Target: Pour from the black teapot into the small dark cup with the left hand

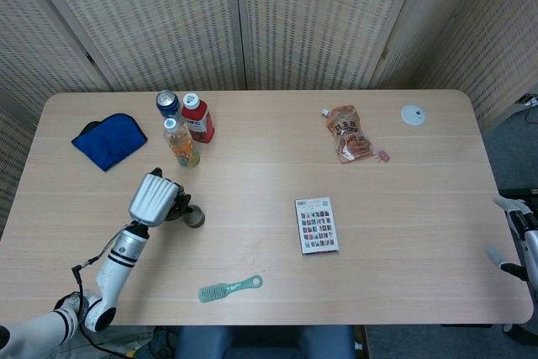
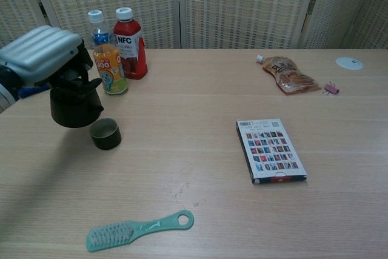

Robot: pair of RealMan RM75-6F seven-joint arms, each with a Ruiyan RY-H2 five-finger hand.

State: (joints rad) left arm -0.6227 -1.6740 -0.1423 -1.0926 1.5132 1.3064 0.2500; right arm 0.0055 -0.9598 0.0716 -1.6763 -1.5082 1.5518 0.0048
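The black teapot [image 2: 74,106] stands about upright, just left of the small dark cup [image 2: 105,133], with its spout toward the cup. My left hand [image 2: 39,53] grips the pot from above by its handle, and its white back hides the lid. In the head view the left hand [image 1: 153,197] covers most of the teapot [image 1: 176,208], and the cup [image 1: 195,219] sits right beside it. My right hand [image 1: 514,237] hangs off the table's right edge with its fingers apart, holding nothing.
An orange juice bottle [image 2: 109,65], a red NFC bottle [image 2: 129,43] and a can [image 1: 167,103] stand just behind the teapot. A blue cloth [image 1: 109,140] lies far left. Nearer lie a green brush [image 2: 138,230] and a card box [image 2: 270,150]; a snack pouch [image 2: 290,76] lies far right.
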